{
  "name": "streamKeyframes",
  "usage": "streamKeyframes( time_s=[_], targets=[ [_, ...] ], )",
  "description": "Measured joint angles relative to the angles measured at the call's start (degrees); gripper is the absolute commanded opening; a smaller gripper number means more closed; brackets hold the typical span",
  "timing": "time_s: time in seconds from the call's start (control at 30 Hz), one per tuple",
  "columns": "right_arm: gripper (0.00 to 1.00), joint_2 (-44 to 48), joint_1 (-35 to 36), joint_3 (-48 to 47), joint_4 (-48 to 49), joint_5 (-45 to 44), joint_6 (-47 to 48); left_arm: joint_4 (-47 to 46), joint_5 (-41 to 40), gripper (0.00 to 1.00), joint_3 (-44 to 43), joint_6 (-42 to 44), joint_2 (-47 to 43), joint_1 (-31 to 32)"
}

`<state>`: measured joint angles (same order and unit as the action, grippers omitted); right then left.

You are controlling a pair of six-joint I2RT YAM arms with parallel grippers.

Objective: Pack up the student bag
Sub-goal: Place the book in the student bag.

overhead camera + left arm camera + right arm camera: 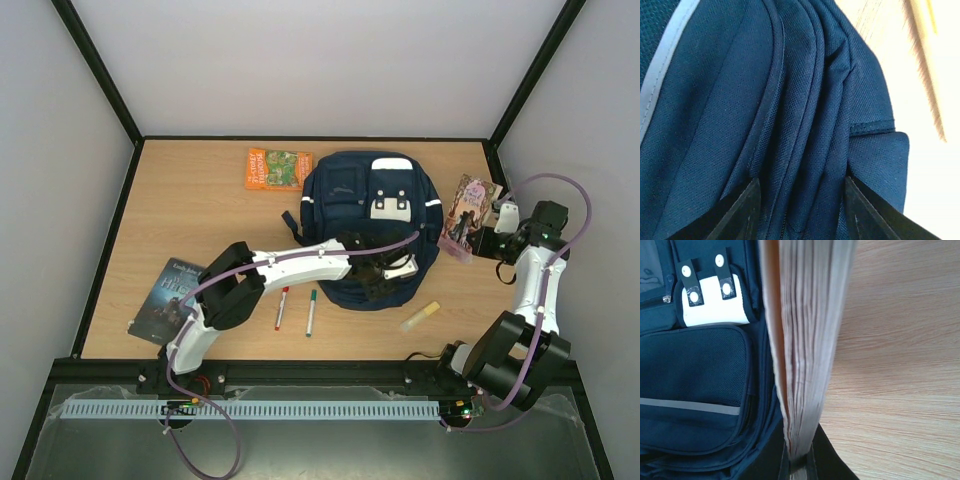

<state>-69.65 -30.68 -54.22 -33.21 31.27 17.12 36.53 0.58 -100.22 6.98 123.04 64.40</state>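
The student bag (345, 205), a big navy backpack with white patches, lies in the middle of the table. My left gripper (385, 268) is at its near right corner. In the left wrist view bunched folds of the bag's fabric (790, 100) fill the gap between the fingers of the left gripper (802, 182), which press in on both sides. My right gripper (492, 240) is shut on a pink-covered book (467, 215), held on edge beside the bag's right side. The right wrist view shows the book's page edges (810, 340) pinched in the right gripper (800, 460), with the bag (695, 375) to their left.
An orange book (278, 168) lies behind the bag's left corner and a dark book (170, 298) lies at the near left. A red pen (282, 308), a green pen (311, 312) and a pale yellow stick (420, 316) lie in front of the bag.
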Motion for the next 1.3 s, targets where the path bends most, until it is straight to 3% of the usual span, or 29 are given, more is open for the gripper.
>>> streamKeyframes(
  time_s=[0.2, 0.43, 0.57, 1.0, 1.3],
  targets=[
    [0.01, 0.0, 0.0, 0.5, 0.0, 0.0, 0.0, 0.2, -1.1, 0.49, 0.0, 0.5, 1.6, 0.2],
    [0.01, 0.0, 0.0, 0.5, 0.0, 0.3, 0.0, 0.6, -2.7, 0.13, -0.9, 1.0, 2.4, 0.3],
    [0.01, 0.0, 0.0, -0.2, -1.2, 0.5, 0.0, 2.0, -4.5, 0.03, -4.1, 1.2, 3.8, 0.2],
    [0.01, 0.0, 0.0, -11.4, -9.4, 1.7, -1.3, -0.2, -9.9, 0.02, -15.8, 0.0, 4.0, -2.8],
    [0.01, 1.2, 0.0, -16.7, -17.5, 5.2, -1.3, -5.2, -11.9, 0.02, -20.8, -1.4, 4.0, -9.2]
  ],
)
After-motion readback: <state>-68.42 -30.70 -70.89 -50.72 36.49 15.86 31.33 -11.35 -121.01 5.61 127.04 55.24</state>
